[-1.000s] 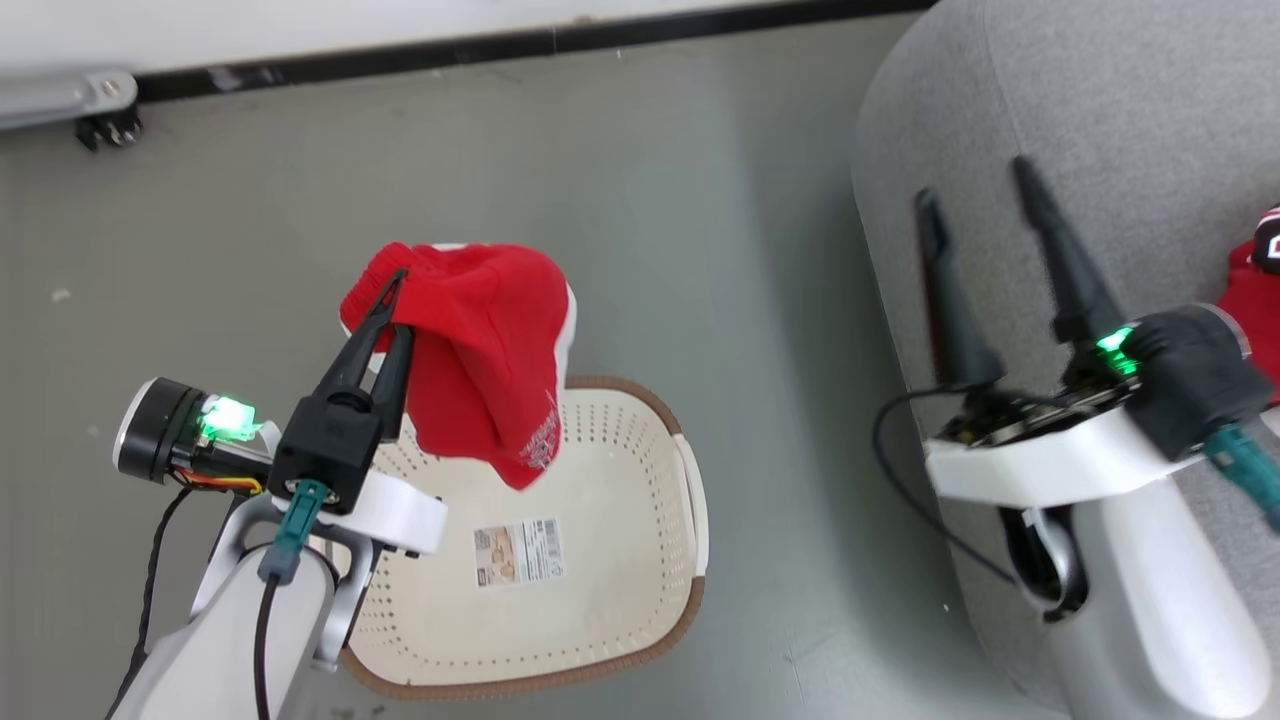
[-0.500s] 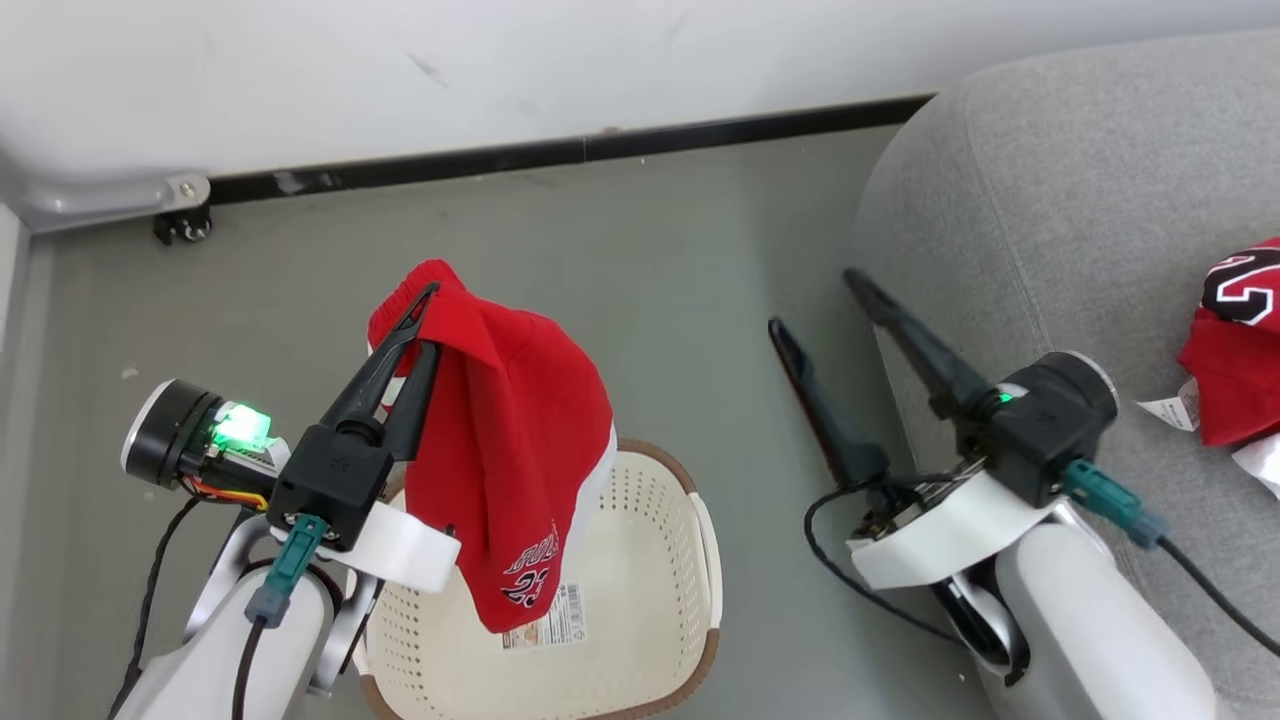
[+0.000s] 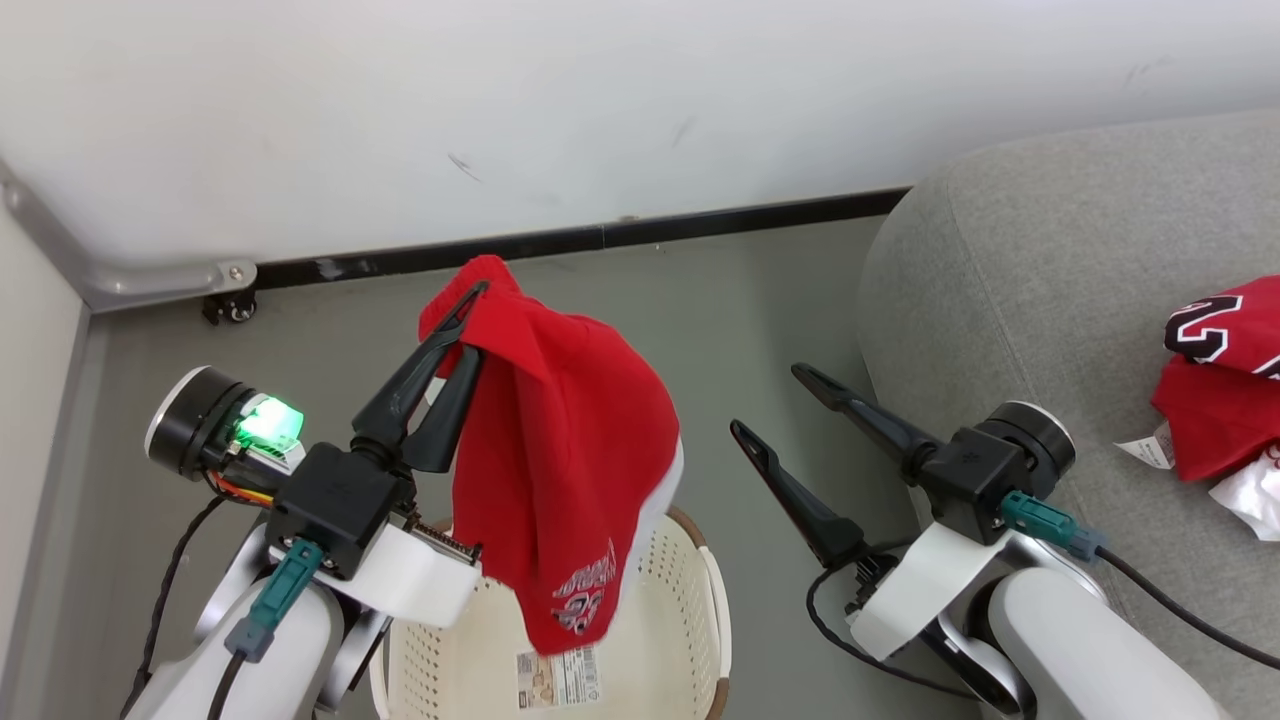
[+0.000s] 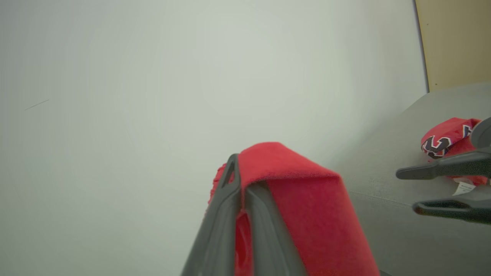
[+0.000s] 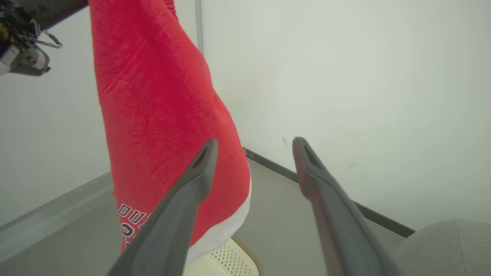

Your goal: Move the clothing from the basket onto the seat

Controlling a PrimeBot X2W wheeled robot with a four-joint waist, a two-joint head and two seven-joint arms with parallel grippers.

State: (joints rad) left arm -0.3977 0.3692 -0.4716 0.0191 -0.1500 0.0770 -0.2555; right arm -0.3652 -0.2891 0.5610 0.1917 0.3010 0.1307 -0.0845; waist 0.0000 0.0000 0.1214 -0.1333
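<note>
1. The sofa (image 3: 1050, 300) is the big grey target on the right. The head view has tilted up since a second ago, so more wall shows. That's the camera moving, not the furniture.

2. The basket (image 3: 700, 590) sits low in the head view, on the floor well left of the sofa. The part of its bottom in view carries just a printed label (image 3: 555, 680).

3. Here's the real change: the red shorts (image 3: 560, 470) are riding higher above the basket than a second ago. Then the hem hung low over the bowl; now, in the right wrist view, it looks to hang just above the rim. To my eye the lift-out is done and the carry across to the sofa is what's left. The long axis runs near vertical: bunched top edge up at the pinch, white-trimmed hem and lettering pointing down at the basket.

4. The red jersey (image 3: 1215, 390) already lies crumpled on the sofa cushion, numerals up, so one piece is delivered.

5. The left gripper (image 3: 478, 320) is clamped on the top fold of the shorts, and the cloth drapes over its right-hand finger.

6. The right gripper (image 3: 770, 400) has come off the sofa edge. It hangs over bare floor between sofa and basket, fingers spread and empty, pointing toward the shorts.
</note>
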